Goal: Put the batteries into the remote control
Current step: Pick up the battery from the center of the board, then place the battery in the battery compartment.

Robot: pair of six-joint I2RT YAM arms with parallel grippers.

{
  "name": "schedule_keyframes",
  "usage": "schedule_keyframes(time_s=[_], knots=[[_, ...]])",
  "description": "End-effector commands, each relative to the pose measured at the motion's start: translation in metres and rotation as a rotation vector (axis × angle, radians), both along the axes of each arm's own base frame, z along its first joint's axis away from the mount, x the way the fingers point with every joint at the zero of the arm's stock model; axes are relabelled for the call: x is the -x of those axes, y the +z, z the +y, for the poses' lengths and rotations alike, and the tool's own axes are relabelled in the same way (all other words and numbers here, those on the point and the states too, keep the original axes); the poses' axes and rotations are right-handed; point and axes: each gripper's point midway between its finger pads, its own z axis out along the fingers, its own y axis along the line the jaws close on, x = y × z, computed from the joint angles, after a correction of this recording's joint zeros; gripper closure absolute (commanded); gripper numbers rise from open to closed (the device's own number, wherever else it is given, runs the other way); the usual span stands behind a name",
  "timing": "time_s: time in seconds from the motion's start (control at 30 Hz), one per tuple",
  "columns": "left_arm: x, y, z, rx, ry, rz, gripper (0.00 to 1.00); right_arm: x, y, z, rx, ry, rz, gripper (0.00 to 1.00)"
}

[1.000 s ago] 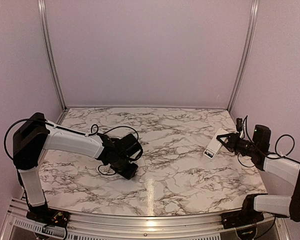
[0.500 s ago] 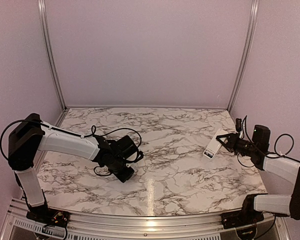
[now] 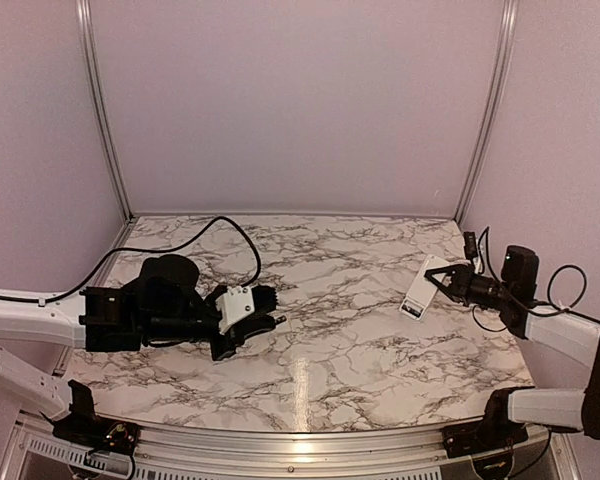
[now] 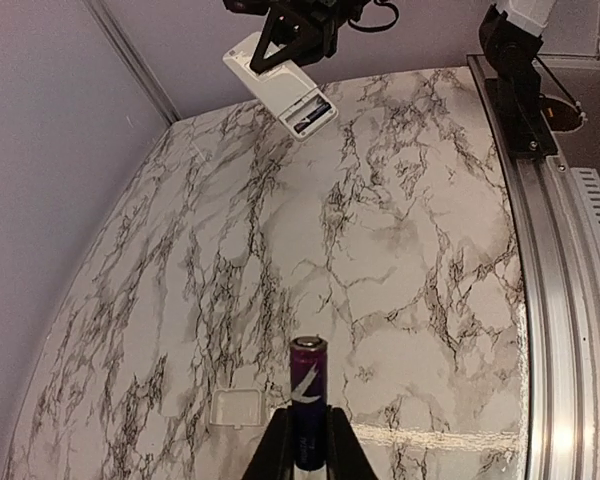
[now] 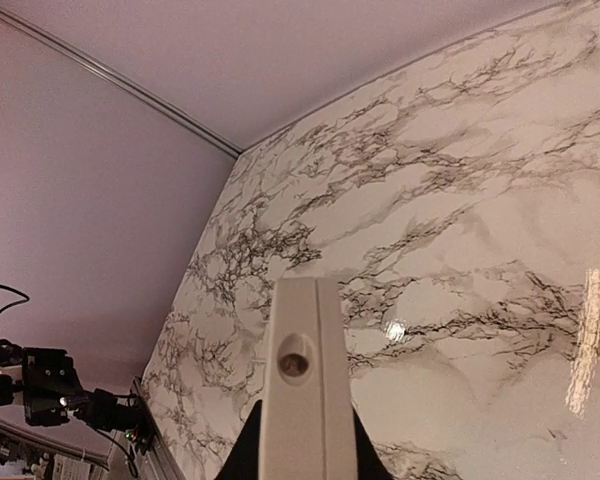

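Left gripper (image 4: 308, 432) clamped on one battery (image 4: 309, 375), tip forward for insertion; right gripper (image 3: 442, 284) pinches remote control (image 3: 418, 291) aloft, well ahead, open compartment facing the battery (cover plate (image 4: 235, 408) lies just beside left fingers)

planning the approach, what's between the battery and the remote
Only bare table, per left wrist view; the cover lies near the battery, off the line to the remote.
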Motion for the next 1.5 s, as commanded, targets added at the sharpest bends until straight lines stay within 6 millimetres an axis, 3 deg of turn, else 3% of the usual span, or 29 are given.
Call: schedule_keyframes(time_s=[0.0, 0.2, 0.57, 0.87, 0.97, 1.03, 1.47], knots=[[0.013, 0.042, -0.006, 0.034, -0.144, -0.31, 1.0, 0.004, 0.028, 0.026, -0.002, 0.118, -0.091, 1.0], [0.031, 0.055, -0.009, -0.016, -0.207, -0.452, 1.0, 0.015, 0.037, 0.059, -0.017, 0.24, -0.098, 1.0], [0.053, 0.069, -0.013, -0.04, -0.276, -0.605, 1.0, 0.028, 0.034, 0.089, -0.009, 0.335, -0.091, 1.0], [0.035, 0.049, -0.033, -0.257, -0.235, -0.476, 1.0, 0.044, 0.024, 0.125, -0.069, 0.406, -0.001, 1.0], [0.038, 0.029, -0.047, -0.347, -0.254, -0.35, 1.0, 0.048, 0.021, 0.138, -0.108, 0.416, 0.029, 1.0], [0.043, 0.03, -0.056, -0.329, -0.257, -0.301, 1.0, 0.052, 0.02, 0.146, -0.137, 0.425, 0.049, 1.0], [0.036, -0.027, -0.064, -0.58, -0.172, -0.211, 1.0, 0.074, -0.003, 0.204, -0.175, 0.509, 0.145, 1.0]])
